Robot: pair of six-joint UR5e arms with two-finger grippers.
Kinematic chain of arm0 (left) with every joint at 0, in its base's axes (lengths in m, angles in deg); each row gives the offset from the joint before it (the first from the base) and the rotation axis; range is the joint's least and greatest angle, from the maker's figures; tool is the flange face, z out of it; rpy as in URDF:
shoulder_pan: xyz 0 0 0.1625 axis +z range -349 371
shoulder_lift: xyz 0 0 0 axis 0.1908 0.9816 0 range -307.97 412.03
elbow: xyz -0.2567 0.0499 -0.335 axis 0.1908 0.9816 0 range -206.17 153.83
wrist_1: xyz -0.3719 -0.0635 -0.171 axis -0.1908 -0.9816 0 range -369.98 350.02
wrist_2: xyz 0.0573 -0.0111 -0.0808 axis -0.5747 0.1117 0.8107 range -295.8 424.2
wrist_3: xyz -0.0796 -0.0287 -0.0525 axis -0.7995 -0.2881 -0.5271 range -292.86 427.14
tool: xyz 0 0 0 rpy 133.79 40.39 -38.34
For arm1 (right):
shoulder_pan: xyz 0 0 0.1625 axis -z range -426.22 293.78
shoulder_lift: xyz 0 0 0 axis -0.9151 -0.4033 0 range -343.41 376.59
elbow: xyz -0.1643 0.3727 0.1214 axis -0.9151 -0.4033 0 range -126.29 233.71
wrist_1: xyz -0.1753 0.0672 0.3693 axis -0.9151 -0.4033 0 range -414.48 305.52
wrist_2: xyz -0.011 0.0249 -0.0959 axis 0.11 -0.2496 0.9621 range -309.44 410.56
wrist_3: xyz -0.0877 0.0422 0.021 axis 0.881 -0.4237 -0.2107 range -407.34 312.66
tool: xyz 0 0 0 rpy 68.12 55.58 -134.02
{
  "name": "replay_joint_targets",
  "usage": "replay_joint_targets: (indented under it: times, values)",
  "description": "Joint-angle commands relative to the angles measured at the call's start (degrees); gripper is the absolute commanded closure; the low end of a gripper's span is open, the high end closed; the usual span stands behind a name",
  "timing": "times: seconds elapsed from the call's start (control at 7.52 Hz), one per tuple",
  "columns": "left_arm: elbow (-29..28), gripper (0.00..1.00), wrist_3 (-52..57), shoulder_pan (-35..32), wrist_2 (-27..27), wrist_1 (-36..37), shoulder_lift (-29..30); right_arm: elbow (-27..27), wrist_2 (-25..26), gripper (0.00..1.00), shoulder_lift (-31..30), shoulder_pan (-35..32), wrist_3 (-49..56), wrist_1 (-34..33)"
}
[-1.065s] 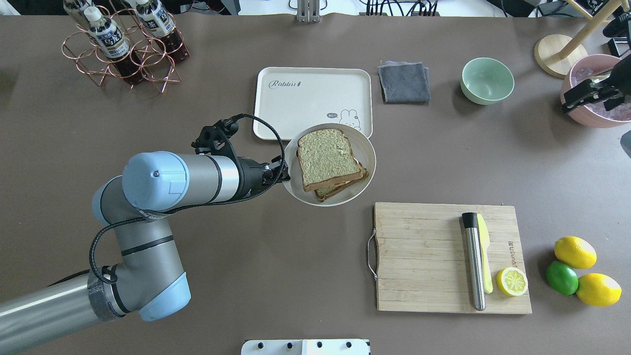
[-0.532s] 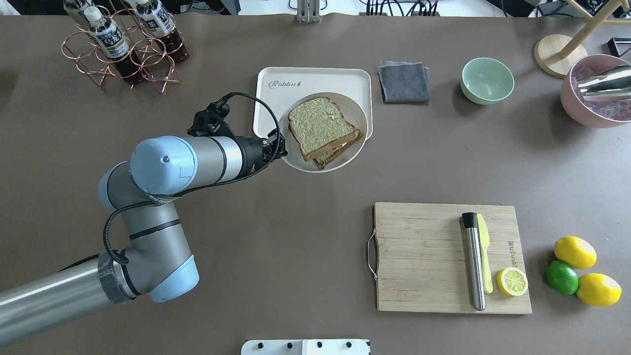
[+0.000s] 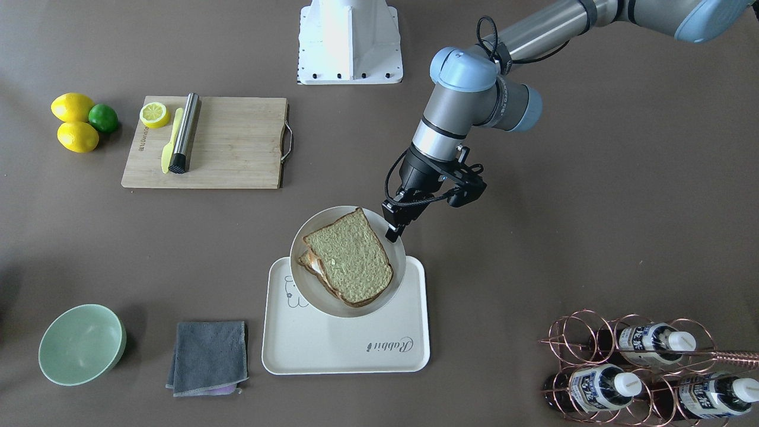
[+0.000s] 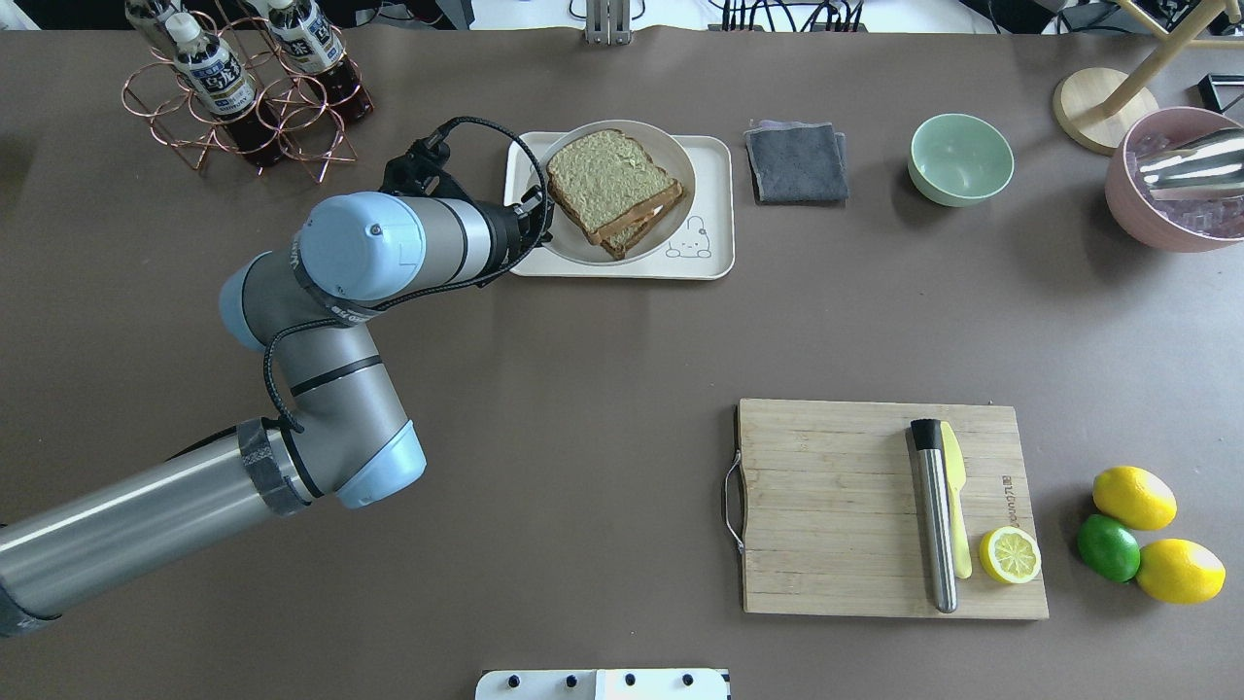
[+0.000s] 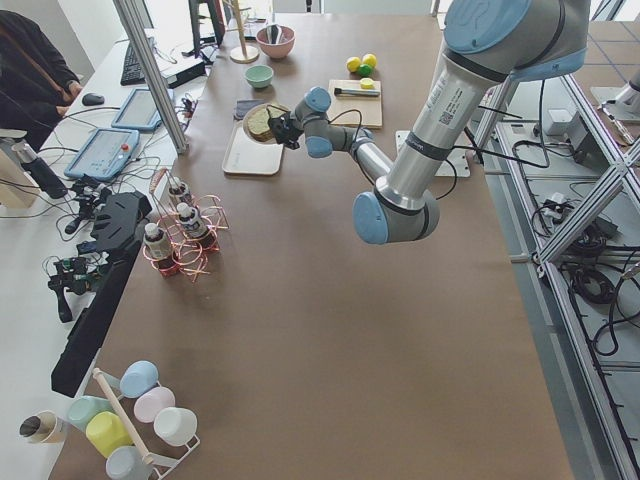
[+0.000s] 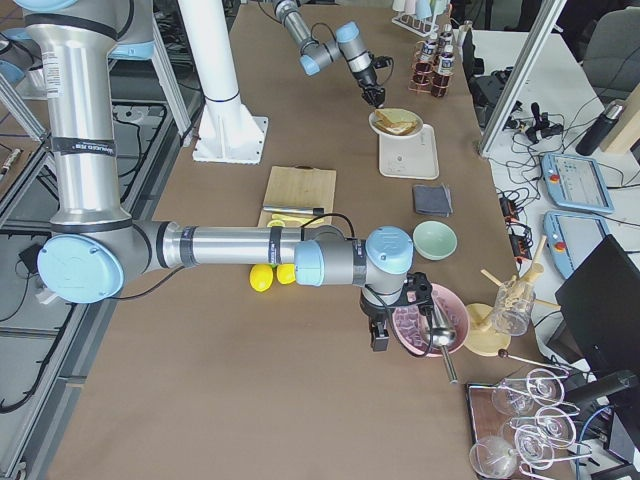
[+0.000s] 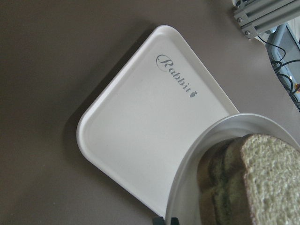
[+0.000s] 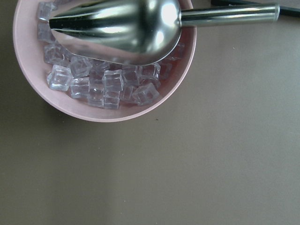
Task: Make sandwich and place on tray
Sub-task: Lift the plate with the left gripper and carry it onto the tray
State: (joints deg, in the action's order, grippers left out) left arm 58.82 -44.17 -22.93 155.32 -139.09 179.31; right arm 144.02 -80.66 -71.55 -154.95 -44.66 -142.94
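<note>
The left gripper pinches the plate by its rim, holding it level above the tray so the sandwich does not slide off.

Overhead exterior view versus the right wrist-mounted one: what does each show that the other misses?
Only the overhead shows the left gripper gripping the plate, which carries the sandwich over the tray, plus the cutting board. Only the wrist view shows the full handle of the metal scoop jutting past the rim. Both show the pink bowl, its ice cubes and that scoop.
</note>
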Motion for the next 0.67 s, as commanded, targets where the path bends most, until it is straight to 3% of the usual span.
replay_joint_targets:
  times: [0.0, 0.53]
  values:
    - [-7.44, 1.00, 0.48, -2.90, 0.02, 1.92, 5.14, -0.04, 0.00, 0.01, 0.42, -0.65, 0.67, -0.66]
    - [-13.88, 1.00, 0.39, -1.41, -2.44, 1.76, 8.51, -0.13, 0.00, 0.01, 0.86, -0.65, 0.05, -0.74]
